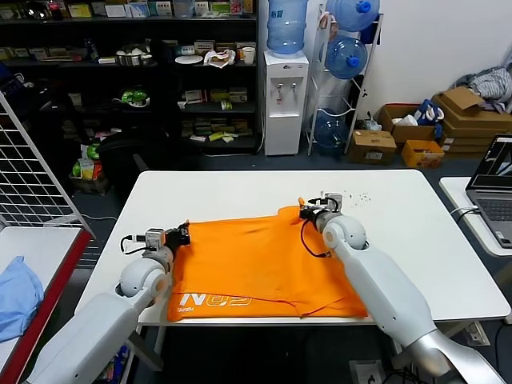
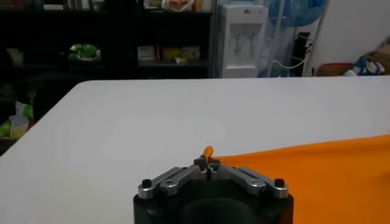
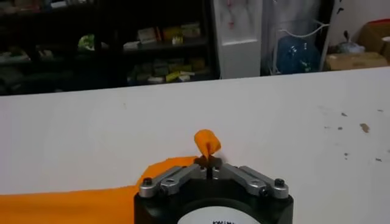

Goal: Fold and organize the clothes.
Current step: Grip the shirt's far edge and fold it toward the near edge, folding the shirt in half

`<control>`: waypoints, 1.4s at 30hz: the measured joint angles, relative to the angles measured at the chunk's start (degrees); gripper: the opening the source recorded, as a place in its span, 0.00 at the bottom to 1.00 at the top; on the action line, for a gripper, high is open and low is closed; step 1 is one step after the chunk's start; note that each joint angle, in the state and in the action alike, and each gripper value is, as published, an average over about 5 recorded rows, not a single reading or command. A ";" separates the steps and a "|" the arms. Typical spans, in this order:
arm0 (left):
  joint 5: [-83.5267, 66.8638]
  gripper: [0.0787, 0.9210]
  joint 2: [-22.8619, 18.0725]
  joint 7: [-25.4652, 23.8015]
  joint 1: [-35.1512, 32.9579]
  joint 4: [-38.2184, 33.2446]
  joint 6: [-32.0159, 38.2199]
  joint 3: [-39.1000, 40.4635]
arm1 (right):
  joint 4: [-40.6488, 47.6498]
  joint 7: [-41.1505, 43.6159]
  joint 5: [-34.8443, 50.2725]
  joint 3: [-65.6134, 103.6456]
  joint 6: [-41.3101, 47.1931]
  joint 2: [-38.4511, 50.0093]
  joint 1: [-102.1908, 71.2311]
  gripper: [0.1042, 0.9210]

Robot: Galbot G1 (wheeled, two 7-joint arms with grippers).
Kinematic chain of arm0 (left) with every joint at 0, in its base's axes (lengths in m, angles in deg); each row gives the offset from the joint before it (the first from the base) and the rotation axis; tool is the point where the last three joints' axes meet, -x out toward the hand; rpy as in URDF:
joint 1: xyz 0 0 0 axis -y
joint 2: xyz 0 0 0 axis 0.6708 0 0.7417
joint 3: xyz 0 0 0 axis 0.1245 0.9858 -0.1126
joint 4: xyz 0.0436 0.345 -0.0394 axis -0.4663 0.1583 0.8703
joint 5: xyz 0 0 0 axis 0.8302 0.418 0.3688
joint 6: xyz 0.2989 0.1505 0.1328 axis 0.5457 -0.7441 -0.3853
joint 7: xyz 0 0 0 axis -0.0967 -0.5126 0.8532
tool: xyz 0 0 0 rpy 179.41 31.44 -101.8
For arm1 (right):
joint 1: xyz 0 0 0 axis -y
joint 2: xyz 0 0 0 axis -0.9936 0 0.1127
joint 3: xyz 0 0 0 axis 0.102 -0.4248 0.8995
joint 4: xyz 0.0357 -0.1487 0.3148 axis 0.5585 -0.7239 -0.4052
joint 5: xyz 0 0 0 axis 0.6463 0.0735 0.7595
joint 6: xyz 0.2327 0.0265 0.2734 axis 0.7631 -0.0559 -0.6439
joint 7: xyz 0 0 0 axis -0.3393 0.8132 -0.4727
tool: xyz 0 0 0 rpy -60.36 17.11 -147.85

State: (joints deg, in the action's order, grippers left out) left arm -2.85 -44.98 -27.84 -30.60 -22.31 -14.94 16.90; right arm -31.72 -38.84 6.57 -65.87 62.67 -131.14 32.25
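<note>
An orange T-shirt (image 1: 260, 268) is partly folded on the white surface (image 1: 400, 216), white lettering showing along its near edge. Its far edge is pinched at the left corner by the clenched left hand (image 1: 178, 235) and at the right corner by the clenched right hand (image 1: 307, 212). Beyond both hands, bare surface is seen.

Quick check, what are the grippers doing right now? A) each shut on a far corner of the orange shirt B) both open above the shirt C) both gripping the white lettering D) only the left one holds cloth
A: the left gripper and the right gripper each pinch a tuft of the orange T-shirt at its far edge; the lettering lies untouched near the front.
</note>
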 measured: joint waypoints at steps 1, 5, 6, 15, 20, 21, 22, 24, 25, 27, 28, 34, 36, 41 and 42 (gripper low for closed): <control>0.08 0.02 0.27 0.19 -0.45 -0.88 0.02 -0.29 | -1.16 -0.16 0.37 0.28 0.00 0.63 -0.65 0.02; 0.27 0.02 1.48 0.99 -2.66 -5.14 0.04 -1.60 | -6.66 -0.92 2.02 1.81 0.30 3.51 -4.03 0.02; 0.32 0.02 1.81 1.19 -3.30 -6.36 0.02 -1.95 | -8.17 -1.12 2.46 2.29 0.47 4.31 -5.05 0.02; 1.17 0.02 5.21 2.46 -10.59 -17.80 -0.26 -4.20 | -21.78 -2.92 5.39 7.08 2.26 11.09 -15.72 0.02; 1.69 0.02 7.29 2.98 -14.85 -23.20 -0.26 -4.95 | -28.48 -4.08 6.28 9.85 3.24 13.58 -21.95 0.02; 1.86 0.02 7.67 3.06 -15.65 -24.13 -0.23 -5.09 | -29.68 -4.32 6.44 10.39 3.45 13.99 -23.13 0.02; 2.04 0.02 8.03 3.14 -16.39 -24.98 -0.20 -5.24 | -30.86 -4.57 6.58 10.95 3.66 14.38 -24.30 0.02; 2.41 0.02 8.70 3.29 -17.85 -26.55 -0.07 -5.59 | -33.01 -5.03 6.74 11.98 4.03 15.07 -26.52 0.02; 2.60 0.02 9.02 3.32 -18.54 -27.22 0.03 -5.78 | -34.02 -5.23 6.78 12.49 4.20 15.38 -27.60 0.02; 2.97 0.02 9.59 3.33 -19.92 -28.39 0.26 -6.20 | -35.82 -5.54 6.82 13.46 4.52 15.92 -29.66 0.02; 3.13 0.02 9.80 3.30 -20.60 -28.90 0.36 -6.45 | -36.67 -5.63 6.81 13.93 4.70 16.17 -30.67 0.03; 3.54 0.09 10.44 3.07 -24.64 -31.62 0.48 -8.12 | -40.84 -5.52 6.38 16.49 5.52 17.29 -35.88 0.18; 3.72 0.16 10.58 3.10 -25.86 -32.41 0.47 -8.66 | -41.94 -5.30 6.18 17.24 5.61 17.52 -37.26 0.25; 4.28 0.33 10.69 3.39 -28.33 -33.70 0.58 -9.83 | -44.19 -4.75 5.75 18.84 5.61 17.74 -40.01 0.43; 4.42 0.36 10.67 3.45 -28.72 -33.80 0.62 -10.04 | -44.57 -4.64 5.67 19.15 5.59 17.75 -40.48 0.46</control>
State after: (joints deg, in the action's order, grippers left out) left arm 1.57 -34.31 -24.39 -59.33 -56.11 -14.32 6.86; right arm -76.29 -43.48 12.24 -46.73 68.27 -113.39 -8.23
